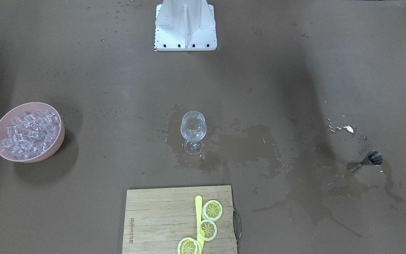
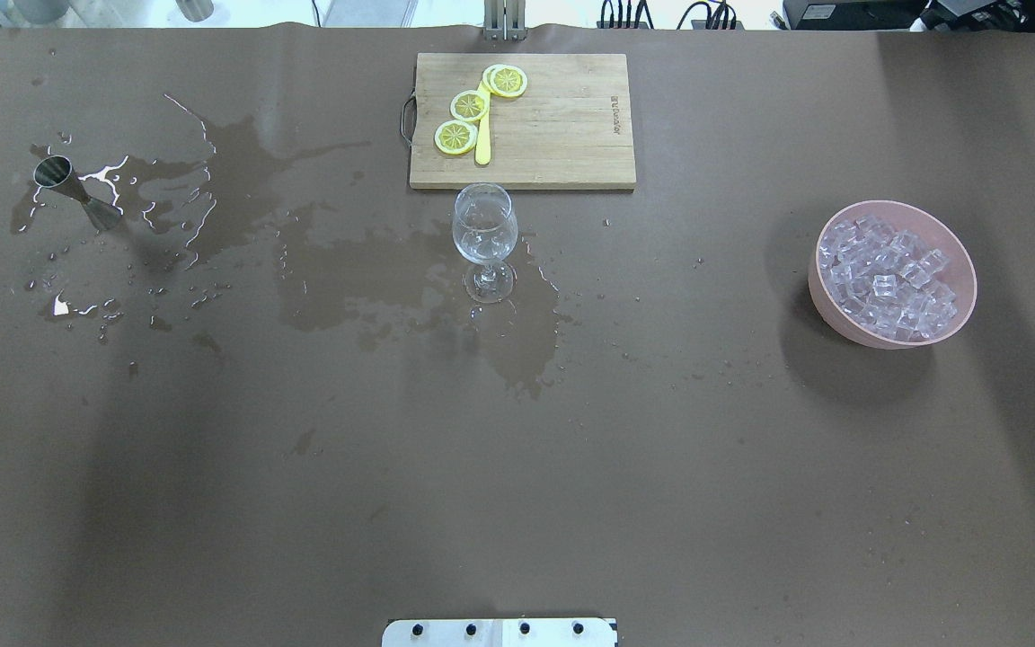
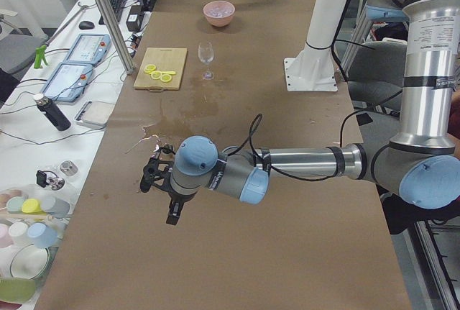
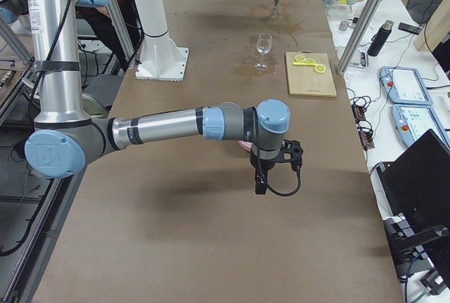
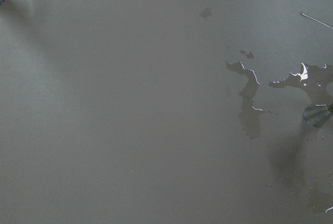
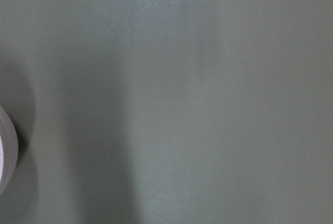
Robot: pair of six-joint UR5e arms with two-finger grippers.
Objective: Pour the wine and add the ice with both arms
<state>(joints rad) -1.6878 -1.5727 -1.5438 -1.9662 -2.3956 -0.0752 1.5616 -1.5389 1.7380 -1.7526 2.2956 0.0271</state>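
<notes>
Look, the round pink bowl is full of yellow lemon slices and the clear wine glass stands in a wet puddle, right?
No. The round pink bowl holds clear ice cubes, not lemon slices, as the overhead exterior view shows. The clear wine glass does stand in a wet puddle.

The left gripper [image 3: 172, 211] and the right gripper [image 4: 259, 185] appear in the side views only; the left one is open, but the right one's jaw state cannot be told. The pink bowl [image 6: 4, 151] shows only as a sliver at the frame's left edge. The jigger [image 5: 318, 115] is cut by the right edge. The cutting board [image 1: 160, 218] and the lowest lemon slice [image 1: 188, 246] are cut by the bottom edge. No wine shows in the wine glass [image 1: 193, 123].
</notes>
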